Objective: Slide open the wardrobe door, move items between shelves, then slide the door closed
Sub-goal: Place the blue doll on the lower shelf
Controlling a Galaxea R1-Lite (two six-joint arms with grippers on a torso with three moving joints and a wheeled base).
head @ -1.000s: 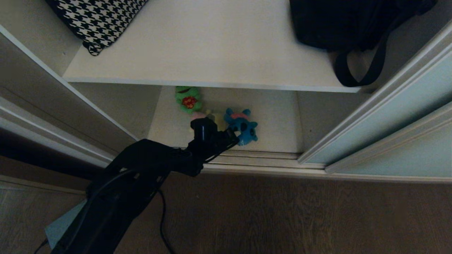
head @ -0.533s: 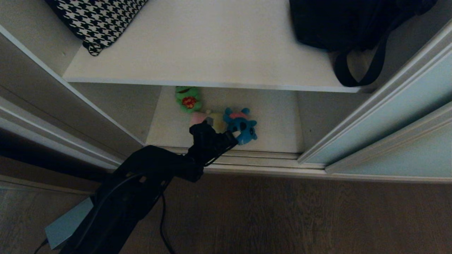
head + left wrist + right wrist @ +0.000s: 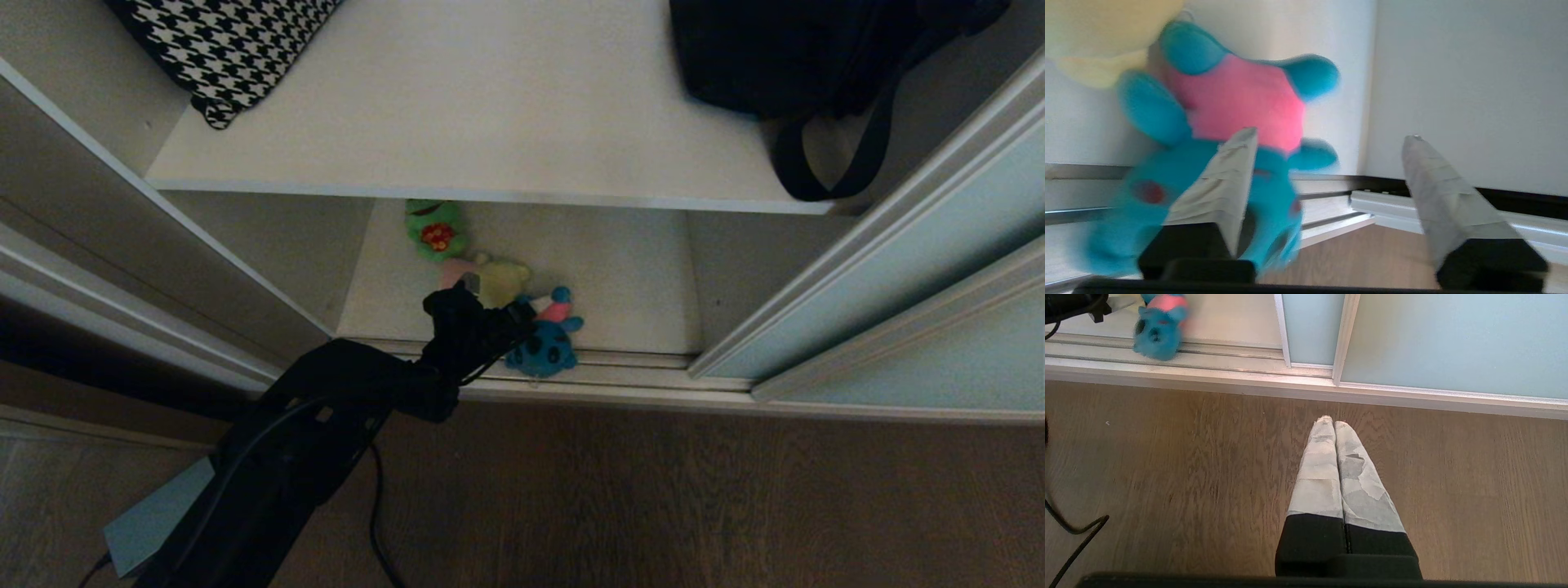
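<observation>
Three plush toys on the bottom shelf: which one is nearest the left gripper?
The blue toy with the pink back, at the shelf's front edge beside the left gripper. The yellow toy and green toy lie farther back.

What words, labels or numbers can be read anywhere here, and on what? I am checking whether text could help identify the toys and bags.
None: no readable text in any view.
The blue toy, yellow toy and green toy bear only coloured patches.
The checked cushion shows only its pattern.
The black bag shows no visible label.
</observation>
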